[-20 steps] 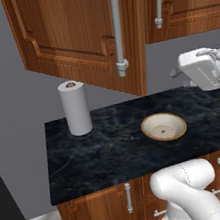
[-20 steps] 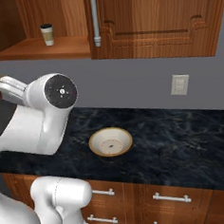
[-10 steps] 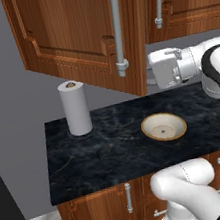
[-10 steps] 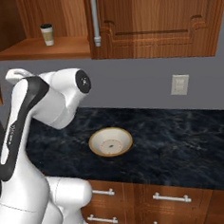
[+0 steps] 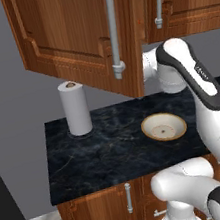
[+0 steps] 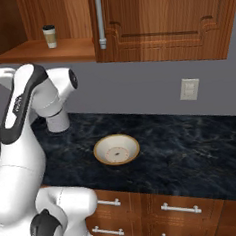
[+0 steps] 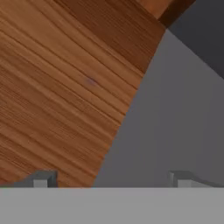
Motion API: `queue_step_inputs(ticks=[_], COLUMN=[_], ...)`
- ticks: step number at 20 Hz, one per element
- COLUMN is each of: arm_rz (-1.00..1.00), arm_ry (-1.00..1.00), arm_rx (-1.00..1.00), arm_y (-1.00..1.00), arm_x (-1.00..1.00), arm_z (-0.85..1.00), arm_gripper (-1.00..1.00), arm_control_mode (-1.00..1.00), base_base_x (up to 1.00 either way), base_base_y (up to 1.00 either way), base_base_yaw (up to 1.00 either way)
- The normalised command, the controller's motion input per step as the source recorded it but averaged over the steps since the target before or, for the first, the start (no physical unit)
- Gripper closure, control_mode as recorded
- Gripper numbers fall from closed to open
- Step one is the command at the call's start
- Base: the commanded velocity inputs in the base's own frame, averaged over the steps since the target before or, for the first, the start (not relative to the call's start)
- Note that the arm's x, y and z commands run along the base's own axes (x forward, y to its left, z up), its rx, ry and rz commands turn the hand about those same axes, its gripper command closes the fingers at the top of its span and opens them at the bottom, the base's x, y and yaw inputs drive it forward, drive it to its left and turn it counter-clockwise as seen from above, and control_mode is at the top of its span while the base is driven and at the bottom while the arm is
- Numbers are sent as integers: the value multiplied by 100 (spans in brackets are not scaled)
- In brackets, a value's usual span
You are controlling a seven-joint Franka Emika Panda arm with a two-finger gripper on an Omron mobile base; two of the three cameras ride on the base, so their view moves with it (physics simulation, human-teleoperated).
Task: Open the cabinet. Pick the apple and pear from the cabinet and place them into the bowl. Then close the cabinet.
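The cabinet point(image 5: 80, 41) has its left door only partly open; the right door is shut. The gripper point(image 7: 109, 177) is raised just under the cabinet's bottom edge, jaws spread wide and pinching nothing, with only wood grain and grey wall ahead of the fingertips point(image 7: 41, 178).

Bowl point(image 6: 116, 149) sits on the surface well below the gripper, nothing in it. A paper towel roll point(image 5: 74, 108) stands on the surface below the open door, off to the gripper's side. A cup point(image 6: 49, 36) is on the cabinet shelf above the gripper. Apple and pear: can't make them out from these angles, presumably deeper on the shelf.

Step looks like: door-opening still underway, reach for the first fruit not started. Next move calls for pushing the left door further open without clipping the cup.
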Motion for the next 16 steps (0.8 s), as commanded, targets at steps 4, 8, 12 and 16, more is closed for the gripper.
queue_step_inputs(ticks=[4, 8, 12, 16], arm_rz=[22, 12, 0, -2], arm_ry=[0, -3, 0, -7], arm_rx=[1, 0, -1, 5], arm_y=[100, 100, 47, -59], arm_x=[-4, -12, 1, 0], arm_z=[0, -2, -9, 1], arm_gripper=[-100, -100, -100, -100], arm_control_mode=[-100, -100, -100, -100], base_base_x=[0, 0, 0, 0], base_base_y=[0, 0, 0, 0], base_base_yaw=[0, 0, 0, 0])
